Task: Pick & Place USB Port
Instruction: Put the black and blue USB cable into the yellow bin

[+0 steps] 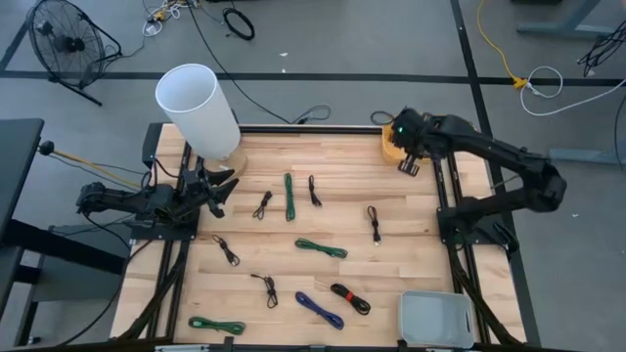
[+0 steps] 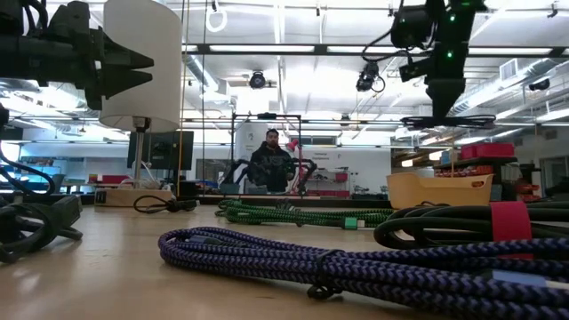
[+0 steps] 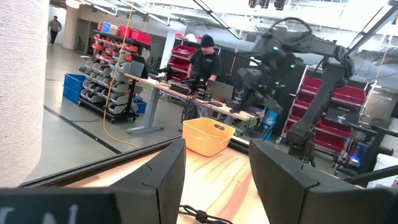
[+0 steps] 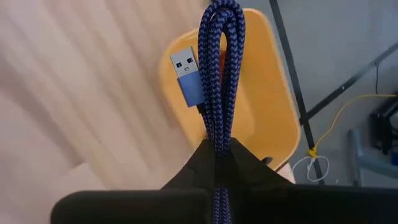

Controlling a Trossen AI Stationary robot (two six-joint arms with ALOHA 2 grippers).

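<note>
Lower run of the blue braided cable [image 4: 219,74] behind the right gripper [image 4: 217,146], yellow bin [image 4: 273,93] partly covered.

A blue-and-black braided USB cable [image 4: 219,81] with a blue plug is hanging clamped in the dark right gripper [image 4: 216,155], directly over a yellow-orange bin [image 4: 261,93]. Below it, pale striped wood planking is showing as the table [image 1: 342,284]. Farther from that gripper, green cables [image 1: 290,196], black ones, a purple-blue braided cable [image 2: 356,267] and a black cable banded in red [image 1: 350,298] are lying about. Beside the dark left gripper [image 1: 217,188], a white cylinder [image 1: 199,108] is standing. A pale, possibly grey, tray [image 1: 437,318] is sitting nearer the right arm.
</note>
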